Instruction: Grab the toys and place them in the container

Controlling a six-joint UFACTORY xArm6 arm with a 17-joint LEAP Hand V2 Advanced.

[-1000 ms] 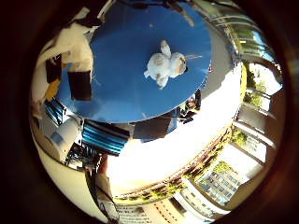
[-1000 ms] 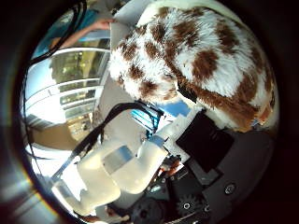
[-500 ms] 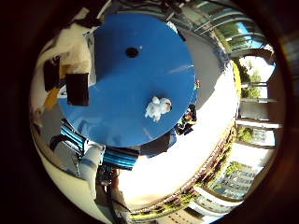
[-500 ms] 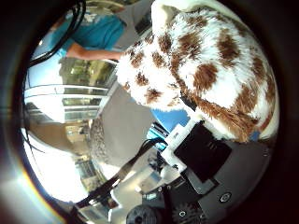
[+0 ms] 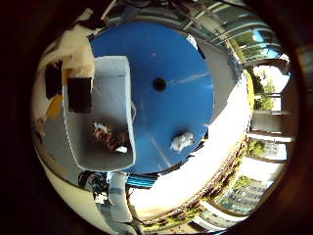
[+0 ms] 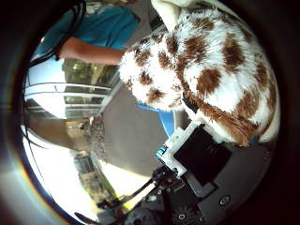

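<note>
A brown-and-white spotted plush toy [image 6: 202, 70] fills much of the right thumb side palm view, pressed close to the palm. My hand [image 6: 202, 159] is curled against it and holds it in the air. In the right little finger side palm view, a pale rectangular container [image 5: 117, 73] stands on a round blue table [image 5: 176, 59], with a small brown and black striped toy [image 5: 110, 137] inside. A white plush toy [image 5: 182, 142] lies on the table near its edge, away from the container. A black finger part [image 5: 80, 95] shows over the container.
The table has a dark hole [image 5: 158, 85] at its middle. Beyond the table edge are pale floor [image 5: 210, 147], railings and buildings. A person in a teal top [image 6: 89, 28] is beside the table.
The palm views have shifted: the container has come into the little finger side view, and the white toy looks smaller and nearer the table's edge. The spotted toy stays in my hand.
</note>
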